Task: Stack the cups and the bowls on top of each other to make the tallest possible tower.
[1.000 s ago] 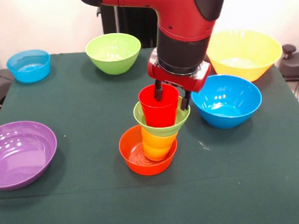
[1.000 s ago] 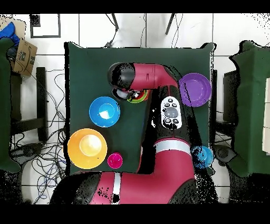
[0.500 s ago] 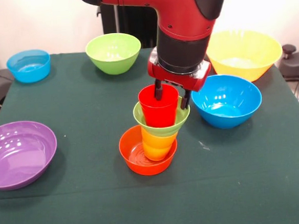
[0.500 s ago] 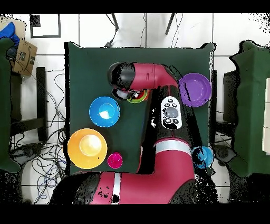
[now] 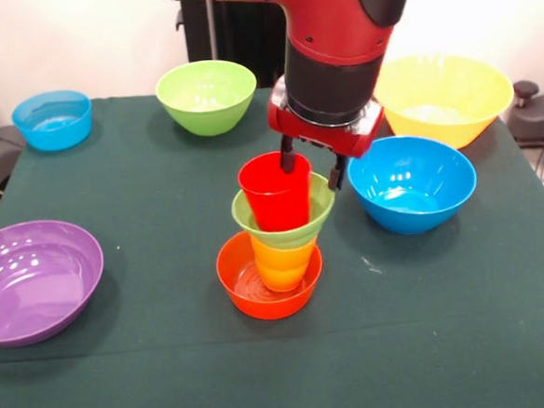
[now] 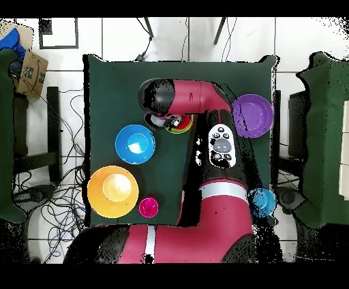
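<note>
The tower stands mid-table: an orange bowl [image 5: 268, 281] holds a yellow-orange cup [image 5: 283, 260], a small green bowl [image 5: 284, 217] and a red cup [image 5: 275, 193], and its upper part leans left. My gripper [image 5: 311, 167] hangs open just above and to the right of the red cup. One finger is at the cup's right rim, the other is outside the small green bowl. In the overhead view the arm hides the gripper and only an edge of the tower [image 6: 179, 124] shows. A pink cup [image 6: 148, 206] stands near the large yellow bowl [image 6: 112, 191].
Around the tower lie a large blue bowl [image 5: 412, 183], the yellow bowl [image 5: 444, 97], a large green bowl [image 5: 207, 96], a small blue bowl [image 5: 52, 119] and a wide purple bowl [image 5: 34, 279]. Chairs and cables surround the table [image 6: 109, 88].
My gripper has risen a little. The red cup and small green bowl have shifted left, so the tower now stands straighter.
</note>
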Controlling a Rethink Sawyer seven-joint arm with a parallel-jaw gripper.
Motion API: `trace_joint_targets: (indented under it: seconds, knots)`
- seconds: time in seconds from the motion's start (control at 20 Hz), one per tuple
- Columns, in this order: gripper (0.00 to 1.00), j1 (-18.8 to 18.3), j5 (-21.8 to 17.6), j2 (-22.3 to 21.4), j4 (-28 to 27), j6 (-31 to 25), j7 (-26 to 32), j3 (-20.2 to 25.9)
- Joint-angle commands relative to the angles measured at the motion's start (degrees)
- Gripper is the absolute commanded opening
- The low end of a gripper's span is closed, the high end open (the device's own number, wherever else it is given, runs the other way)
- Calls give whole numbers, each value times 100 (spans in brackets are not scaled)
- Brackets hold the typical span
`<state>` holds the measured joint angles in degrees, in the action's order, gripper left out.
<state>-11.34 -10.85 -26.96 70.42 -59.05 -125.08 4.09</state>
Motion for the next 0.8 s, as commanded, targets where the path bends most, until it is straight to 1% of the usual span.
trace_joint_targets:
  seconds: [0.05, 0.25, 0.55, 0.8]
  knots:
    - [100, -10, -279, -368, -208, -813, 1144, 473]
    - [100, -38, -305, -410, -220, -765, 1207, 536]
    - [100, -29, -353, -581, -178, -840, 1264, 548]
    - [100, -50, -367, -625, -140, -845, 1295, 574]
